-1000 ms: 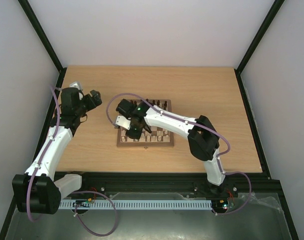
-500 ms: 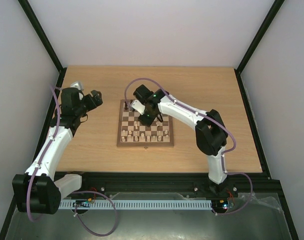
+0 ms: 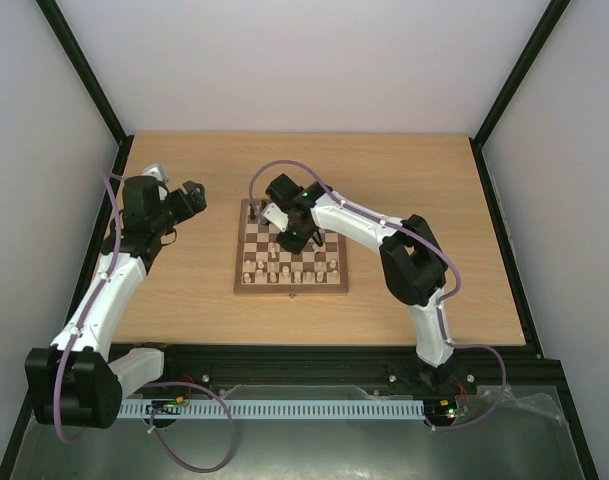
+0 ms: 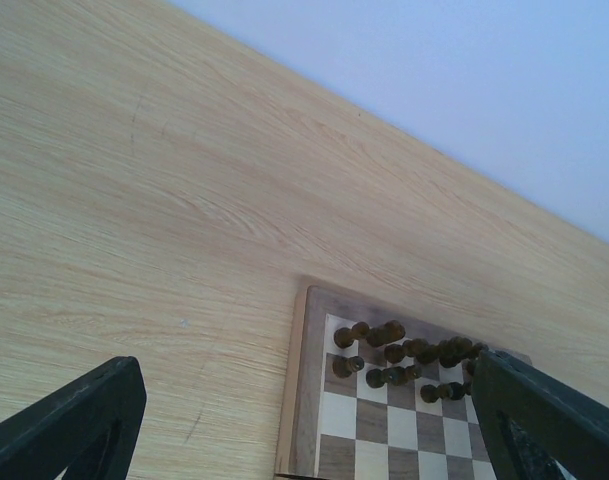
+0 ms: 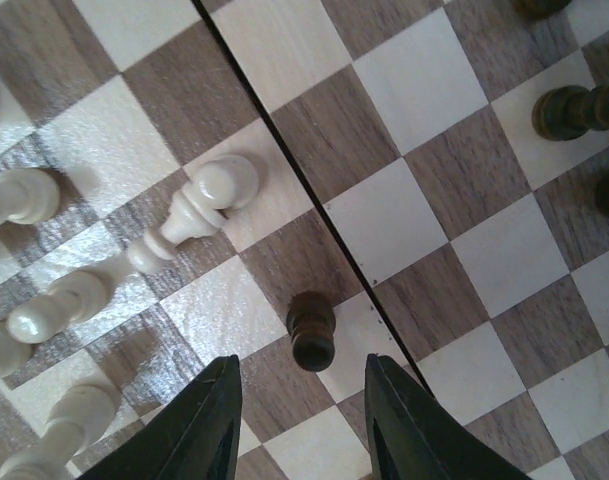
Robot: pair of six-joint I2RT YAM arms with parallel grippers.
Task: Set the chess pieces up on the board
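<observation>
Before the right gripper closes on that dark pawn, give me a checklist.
1. Dark pawn upright, centred ahead of the right gripper: ok.
2. Right gripper open, nothing held: ok.
3. Nearest pale piece apart from the fingers: ok.
4. Left gripper open, off the board: ok.
5. Right gripper low enough to catch the pawn: cannot tell.

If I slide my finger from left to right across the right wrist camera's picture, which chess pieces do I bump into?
cluster of pale cream wooden pieces at the left edge → round-headed cream wooden piece → lone small dark brown wooden piece → dark brown wooden pieces at the right edge
</observation>
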